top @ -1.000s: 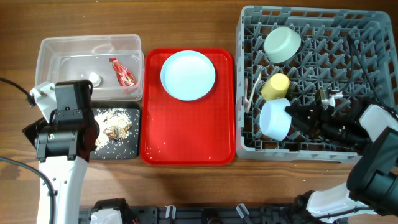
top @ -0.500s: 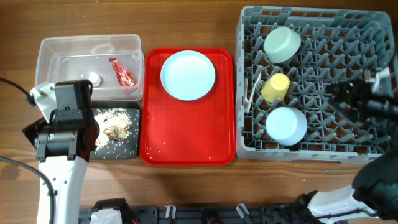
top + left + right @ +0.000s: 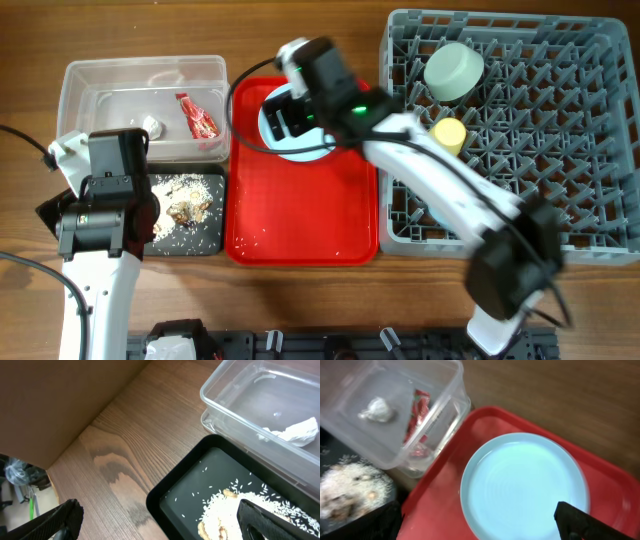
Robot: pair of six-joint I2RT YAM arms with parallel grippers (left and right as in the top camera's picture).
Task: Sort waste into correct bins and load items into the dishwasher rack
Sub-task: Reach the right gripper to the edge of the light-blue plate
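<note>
The light blue plate point(image 3: 522, 485) lies on the flat red tray point(image 3: 440, 500). My right gripper point(image 3: 480, 524) hovers open above the plate, one finger on each side and nothing between them; from overhead it point(image 3: 300, 112) covers most of the plate. My left gripper point(image 3: 159, 522) stands open over the near left corner of the black tray point(image 3: 180, 490), which holds brownish scraps and white crumbs point(image 3: 185, 205). In the clear tub point(image 3: 90, 85) lie the red-and-white wrapper point(image 3: 197, 115) and the white tissue point(image 3: 295, 430). The grey rack point(image 3: 540, 120) holds the pale bowl point(image 3: 453, 70) and the yellow cup point(image 3: 448, 132).
My right arm point(image 3: 450, 200) stretches diagonally from the bottom right across the rack's front left corner to the red tray. The left arm point(image 3: 95, 250) rises from the bottom left beside the black tray. Bare wooden table surrounds the containers.
My right gripper has opened, left a light blue bowl in the rack, and swung left to above the plate on the red tray. The left arm has not moved.
</note>
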